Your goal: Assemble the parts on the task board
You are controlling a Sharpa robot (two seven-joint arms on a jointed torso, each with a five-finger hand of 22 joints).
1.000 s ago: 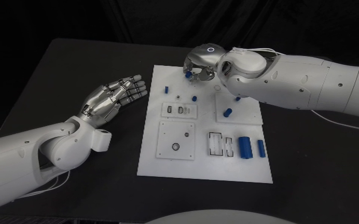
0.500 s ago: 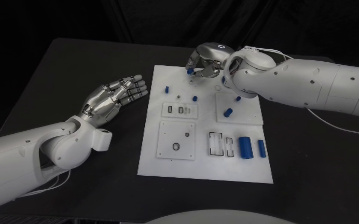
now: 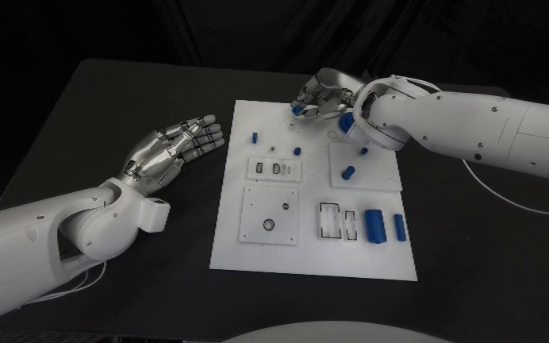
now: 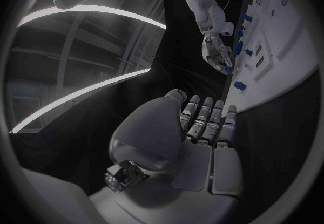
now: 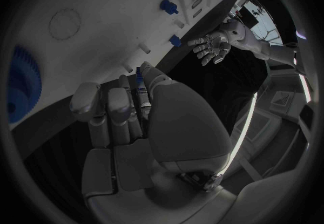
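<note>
At the board's far edge we find the right hand (image 3: pixel 319 98) with its fingers curled around a small blue part (image 3: pixel 298 109), pinched between thumb and fingers just above the white surface. The right wrist view confirms this: the blue part (image 5: pixel 138 74) sits between the fingertips (image 5: pixel 126 81), with the board (image 5: pixel 101 13) close beneath.

We note the left hand (image 3: pixel 171 151) hovering off the board's left side, palm up, fingers extended and close together, holding nothing. It does not touch the board. The left wrist view shows the same flat hand (image 4: pixel 202 127) with the board's edge (image 4: pixel 283 67) beyond its fingertips.

On the board (image 3: pixel 251 256) we record several loose blue parts: a short peg (image 3: pixel 254 137) near the left edge, a small one (image 3: pixel 297 151) toward the middle, another (image 3: pixel 364 151) just under the right arm, and one (image 3: pixel 349 172) on the raised plate at right. Two longer cylinders (image 3: pixel 375 225) lie side by side near the front right corner. A square plate (image 3: pixel 270 214) with a ring in it sits at front left.

We cannot tell from these views whether the held part touches the board.
</note>
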